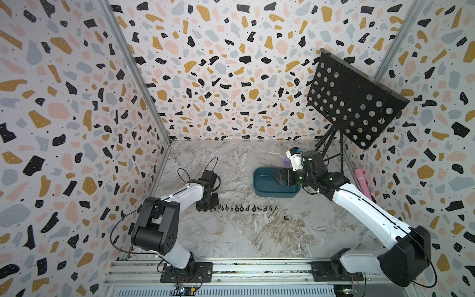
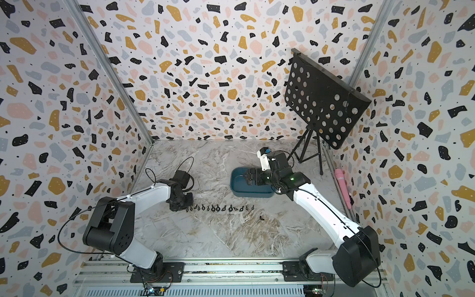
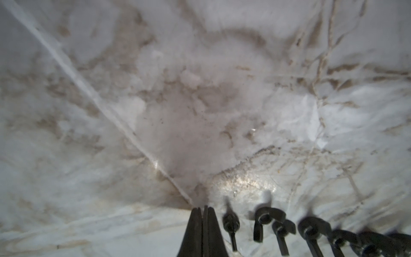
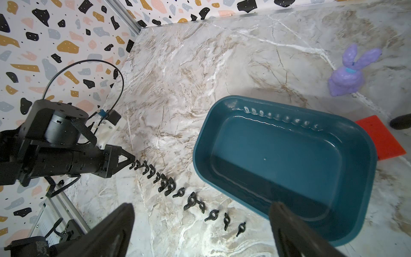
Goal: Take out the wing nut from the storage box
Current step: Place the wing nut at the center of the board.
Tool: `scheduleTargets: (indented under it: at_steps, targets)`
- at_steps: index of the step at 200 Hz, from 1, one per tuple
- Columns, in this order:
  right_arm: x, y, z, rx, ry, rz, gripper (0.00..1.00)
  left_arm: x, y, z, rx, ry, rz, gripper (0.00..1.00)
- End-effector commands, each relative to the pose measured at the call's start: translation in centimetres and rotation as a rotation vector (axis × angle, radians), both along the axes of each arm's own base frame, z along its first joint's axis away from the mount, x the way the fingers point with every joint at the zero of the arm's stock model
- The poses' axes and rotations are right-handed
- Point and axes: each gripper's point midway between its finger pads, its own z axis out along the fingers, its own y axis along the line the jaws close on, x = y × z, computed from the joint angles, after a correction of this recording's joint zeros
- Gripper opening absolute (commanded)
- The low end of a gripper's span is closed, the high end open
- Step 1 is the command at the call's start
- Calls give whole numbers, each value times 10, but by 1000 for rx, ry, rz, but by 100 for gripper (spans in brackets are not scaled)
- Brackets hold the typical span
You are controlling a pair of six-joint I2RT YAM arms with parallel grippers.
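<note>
marble bench (image 1: 231, 239) carrying everything. black perforated music stand (image 1: 354, 102) standing at the far right corner. teal storage box (image 1: 259, 190) sitting right of centre. right gripper (image 1: 276, 177) hanging over the box, jaws spread wide, gripping nothing. left gripper (image 3: 202, 211) sitting low over the bench left of centre, jaws pressed together, nothing between them. red block (image 4: 382, 138) lying just beside the box; purple toy bunny (image 4: 349, 71) standing near it. black wing nuts (image 1: 241, 207) lying in a row on the bench, just in front of the box and outside it, the row's left end right at the left gripper's tip.
</note>
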Motion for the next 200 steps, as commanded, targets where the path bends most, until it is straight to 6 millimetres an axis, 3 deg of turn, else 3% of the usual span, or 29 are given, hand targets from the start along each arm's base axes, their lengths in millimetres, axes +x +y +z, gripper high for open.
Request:
scheduleTargets:
  at_steps: [1, 31, 73, 105, 118, 140, 176, 200]
  targets:
    - [-2, -3, 6, -3, -9, 2, 100, 9, 2, -1, 10, -11, 1, 0]
    - [-2, -4, 6, -6, -11, -1, 100, 9, 2, -3, 11, -7, 3, 1]
    - [-1, -4, 6, -19, -11, -3, 100, 10, -1, 9, -12, -30, 0, 35]
    - [3, -17, 4, -67, -25, -52, 100, 16, 2, 44, -8, -118, 2, 44]
    - [5, -27, 1, -98, -34, -85, 100, 22, 5, 67, 1, -191, 6, 60]
    - [11, -49, -5, -179, -78, -151, 99, 29, 14, 107, 33, -323, 24, 99]
    - [18, -109, -14, -374, -202, -318, 99, 30, 36, 161, 100, -494, 97, 100]
    - [20, -147, -24, -514, -274, -429, 99, 26, 63, 182, 211, -602, 194, 100]
